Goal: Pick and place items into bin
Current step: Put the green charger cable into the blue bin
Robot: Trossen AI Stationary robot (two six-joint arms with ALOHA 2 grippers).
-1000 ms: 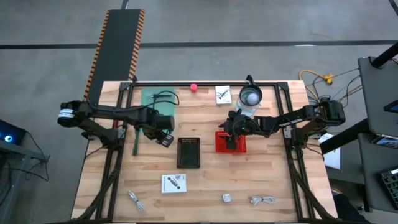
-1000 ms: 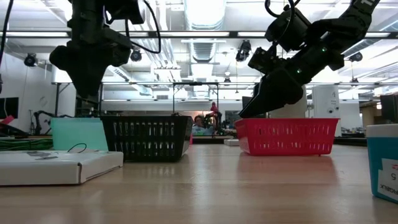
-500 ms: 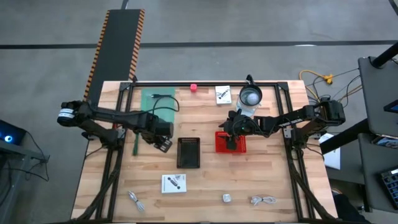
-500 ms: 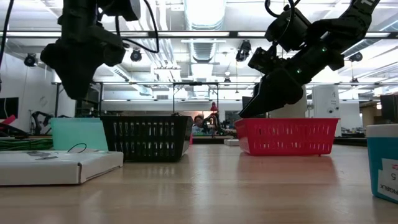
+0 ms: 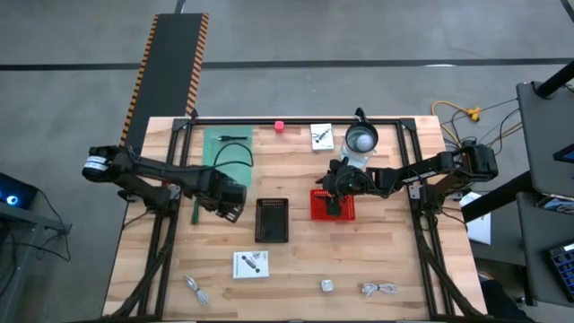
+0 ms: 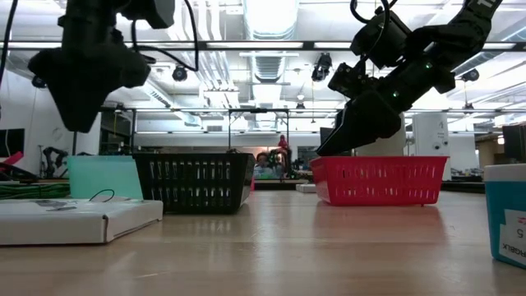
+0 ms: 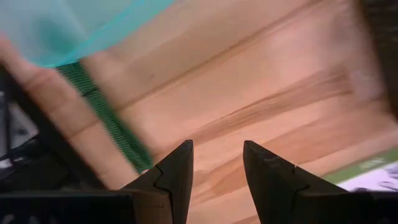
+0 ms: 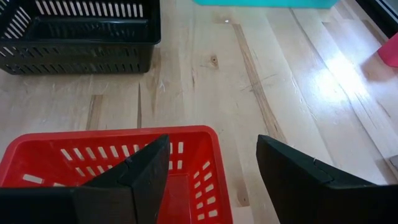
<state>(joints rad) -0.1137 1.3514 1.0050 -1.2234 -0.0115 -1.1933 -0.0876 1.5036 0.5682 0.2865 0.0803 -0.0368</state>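
Left tool (image 5: 235,213), part-open and empty, hovers beside the black bin (image 5: 273,220). Right tool (image 8: 211,180), wide and empty, hangs over the red bin (image 8: 186,138). We next move the left tool left, toward the green strip.

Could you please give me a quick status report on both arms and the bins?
Left gripper jaws open, empty, above bare table beside black bin. Right gripper jaws open, empty, over red bin. Items remain scattered; nothing blocking.

Two dark, jointed arms carry black wedge-shaped fingers (image 8: 134,180), thin black cables, and a silvery ringed left shoulder joint.
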